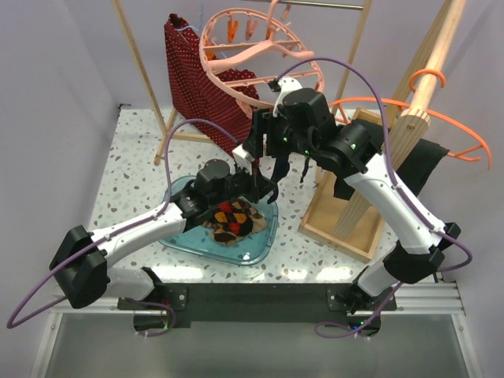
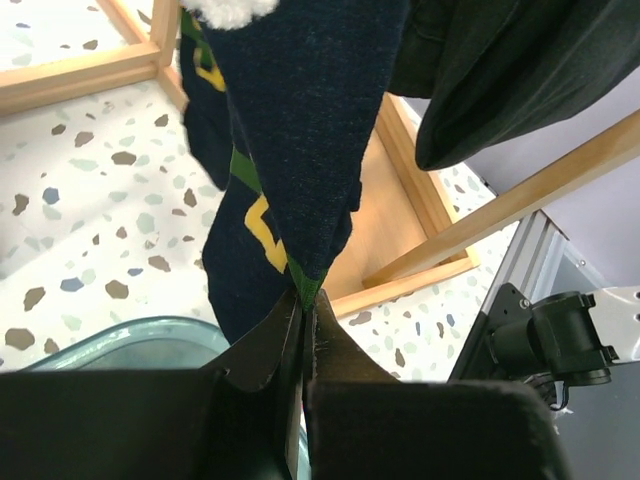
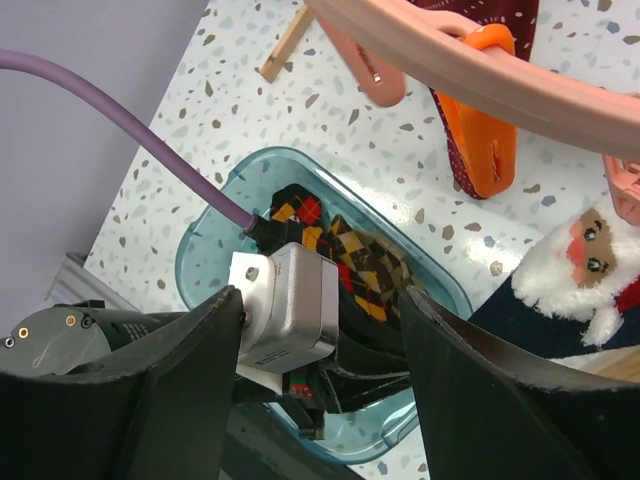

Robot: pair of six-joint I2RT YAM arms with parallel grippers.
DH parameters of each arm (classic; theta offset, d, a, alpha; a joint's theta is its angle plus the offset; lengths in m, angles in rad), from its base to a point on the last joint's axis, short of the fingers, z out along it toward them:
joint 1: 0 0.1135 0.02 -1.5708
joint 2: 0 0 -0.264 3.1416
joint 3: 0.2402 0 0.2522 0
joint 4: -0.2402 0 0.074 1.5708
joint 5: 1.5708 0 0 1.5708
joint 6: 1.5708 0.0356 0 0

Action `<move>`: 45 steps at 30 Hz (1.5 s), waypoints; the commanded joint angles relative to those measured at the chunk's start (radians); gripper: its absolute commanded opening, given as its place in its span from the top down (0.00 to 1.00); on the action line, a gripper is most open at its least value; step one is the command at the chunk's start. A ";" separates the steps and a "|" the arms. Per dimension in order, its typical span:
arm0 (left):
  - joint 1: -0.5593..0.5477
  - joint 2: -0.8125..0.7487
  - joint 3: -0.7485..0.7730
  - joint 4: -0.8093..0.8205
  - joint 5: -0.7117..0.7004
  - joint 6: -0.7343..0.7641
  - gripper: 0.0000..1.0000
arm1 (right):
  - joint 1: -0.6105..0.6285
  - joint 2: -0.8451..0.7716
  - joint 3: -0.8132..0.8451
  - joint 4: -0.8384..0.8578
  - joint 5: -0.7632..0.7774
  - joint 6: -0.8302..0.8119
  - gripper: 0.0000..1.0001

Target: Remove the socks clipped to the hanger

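- Pinching the side edge of the navy sock point(image 2: 300, 120), my left gripper point(image 2: 303, 300) has its fingers pressed together; the sock hangs off the pink hanger point(image 3: 470, 62), 1 o'clock of the tray point(image 1: 256, 250).
- Right gripper point(image 3: 320, 320) fingers spread, empty; I'd pull steadily toward 6 o'clock, not swinging the hanger.

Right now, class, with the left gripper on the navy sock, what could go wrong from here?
1. The left gripper pinches only the side edge of the navy sock; a pull may slip off.
2. If the cuff is still pegged, pulling could drag the hanger askew.
3. The open right gripper sits close to the orange peg and might knock it.
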 commanded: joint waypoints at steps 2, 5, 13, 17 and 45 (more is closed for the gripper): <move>0.044 -0.174 -0.032 0.132 -0.044 -0.017 1.00 | -0.196 -0.037 -0.065 0.037 0.431 -0.107 0.36; 0.050 -0.176 -0.052 0.147 -0.039 -0.029 1.00 | -0.234 -0.060 -0.132 0.083 0.337 -0.076 0.36; 0.050 -0.104 -0.061 0.216 -0.006 -0.055 1.00 | -0.249 -0.198 -0.304 0.340 -0.027 0.048 0.34; 0.050 -0.068 -0.047 0.227 0.022 -0.064 1.00 | -0.249 -0.193 -0.251 0.372 -0.150 0.065 0.27; 0.050 -0.236 -0.052 0.086 0.025 -0.043 1.00 | -0.248 -0.117 -0.149 0.244 0.186 -0.094 0.34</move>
